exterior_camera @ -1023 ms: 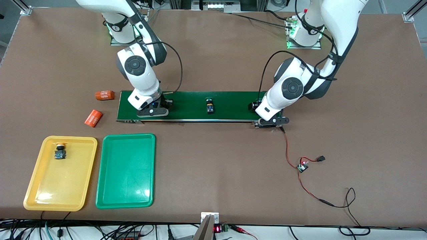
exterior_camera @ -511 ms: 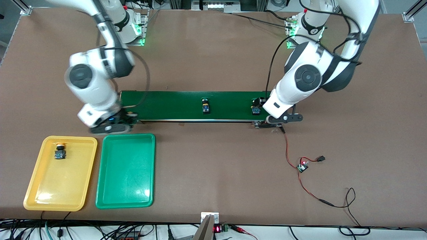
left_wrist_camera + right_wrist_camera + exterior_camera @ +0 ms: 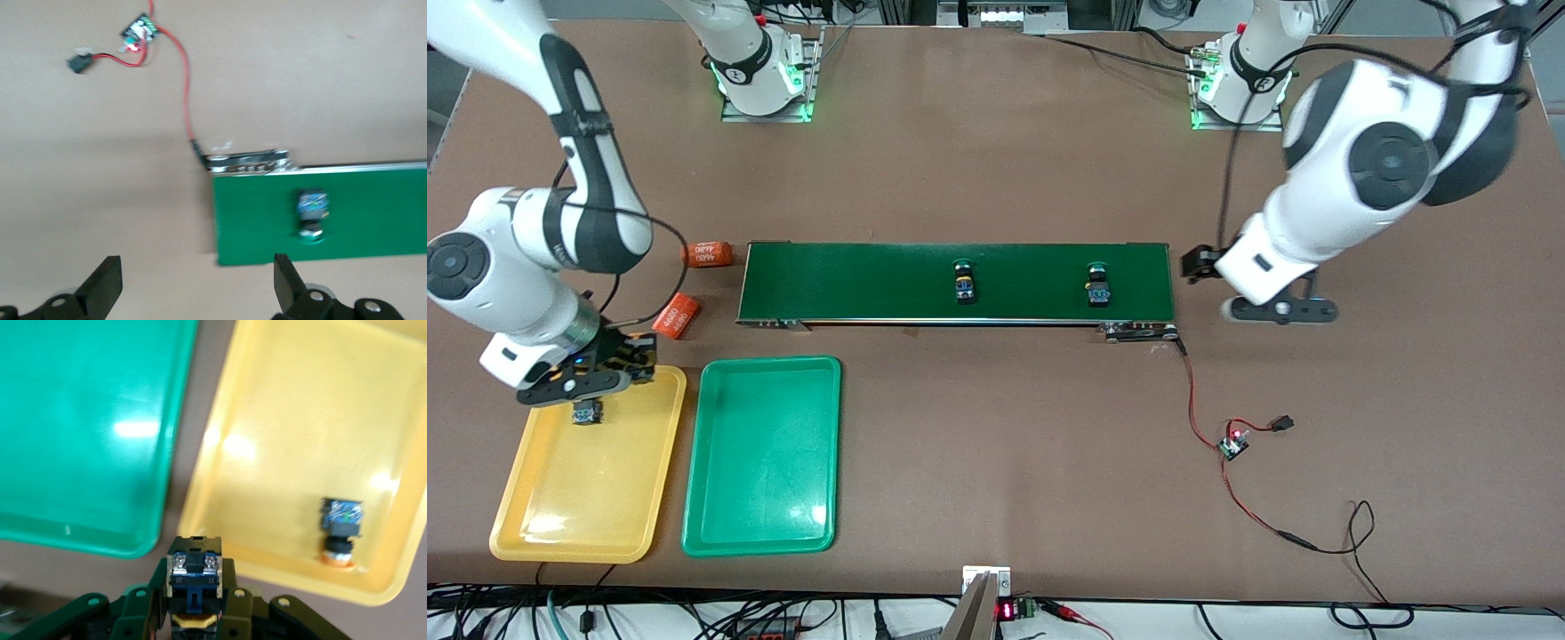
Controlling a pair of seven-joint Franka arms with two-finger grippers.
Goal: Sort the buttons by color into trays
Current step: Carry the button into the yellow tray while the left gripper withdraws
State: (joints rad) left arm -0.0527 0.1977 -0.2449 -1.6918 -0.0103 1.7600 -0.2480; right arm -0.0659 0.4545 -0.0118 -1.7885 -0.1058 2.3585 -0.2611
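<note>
My right gripper (image 3: 580,380) hangs over the yellow tray's (image 3: 560,498) edge farthest from the front camera. It is shut on a yellow-capped button (image 3: 193,577), its fingers (image 3: 143,603) clamping the black-and-blue body. Another yellow-capped button (image 3: 586,412) lies in that tray, just below the gripper. The green tray (image 3: 765,462) sits beside the yellow one. Two green-capped buttons (image 3: 963,284) (image 3: 1098,286) lie on the dark-green conveyor belt (image 3: 854,280). My left gripper (image 3: 1276,308) is open over bare table just off the belt's end, nothing between its fingers (image 3: 107,283).
Two orange cylinders (image 3: 707,254) (image 3: 676,316) lie off the belt's end toward the right arm. A small circuit board (image 3: 1234,443) with red and black wires trails from the belt's other end across the table toward the front camera.
My right arm swung from the belt to over the yellow tray, carrying the button. My left arm pulled off the belt's end, uncovering a second button. The belt's buttons drifted toward the right arm's end.
</note>
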